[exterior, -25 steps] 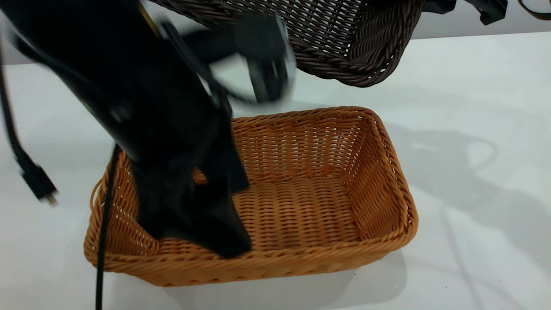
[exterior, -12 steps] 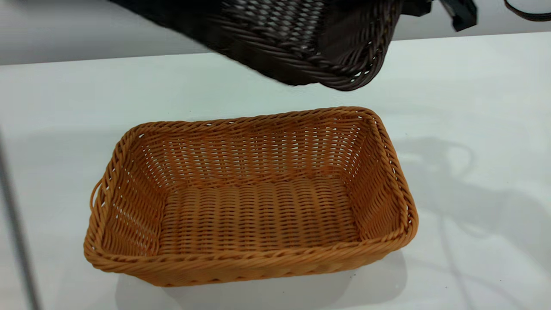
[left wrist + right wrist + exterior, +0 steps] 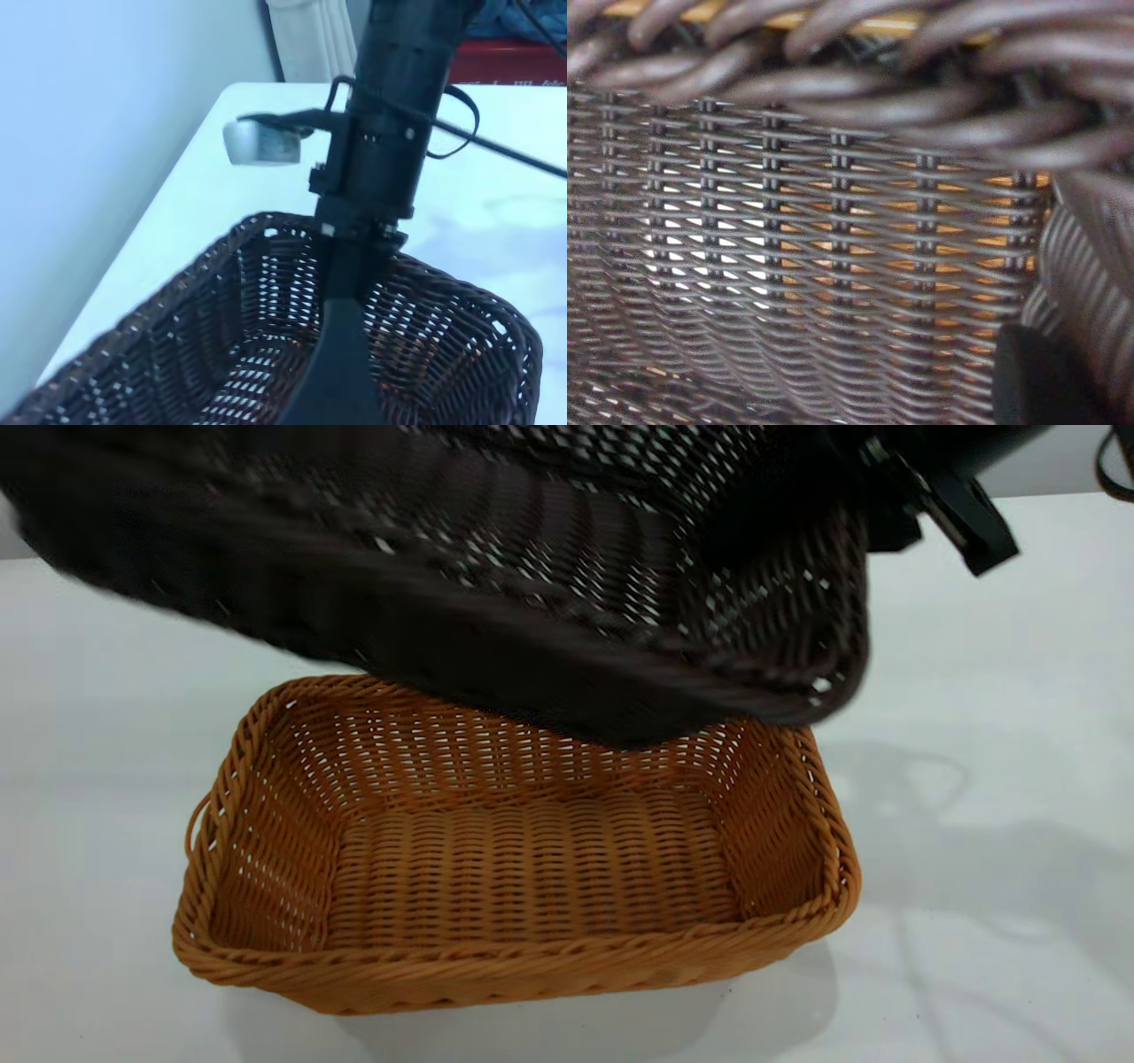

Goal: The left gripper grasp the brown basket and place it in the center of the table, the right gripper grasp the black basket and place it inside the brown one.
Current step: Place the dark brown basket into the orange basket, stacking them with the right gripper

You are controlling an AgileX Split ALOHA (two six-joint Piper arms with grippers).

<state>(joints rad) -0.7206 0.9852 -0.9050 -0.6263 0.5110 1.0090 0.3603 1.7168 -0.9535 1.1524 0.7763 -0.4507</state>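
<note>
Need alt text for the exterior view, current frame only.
The black basket, tilted and held in the air by the right gripper at its right end, hangs over the far side of the empty brown basket, which sits flat on the white table. The left gripper is out of sight here.

The right gripper [image 3: 350, 301] is matt black, a blocky cylindrical wrist narrowing to a long flat black finger [image 3: 341, 354]. A pale grey camera module [image 3: 261, 142] juts from the wrist's side on a black bracket. A thin black cable [image 3: 461, 111] loops beside the wrist.
</note>
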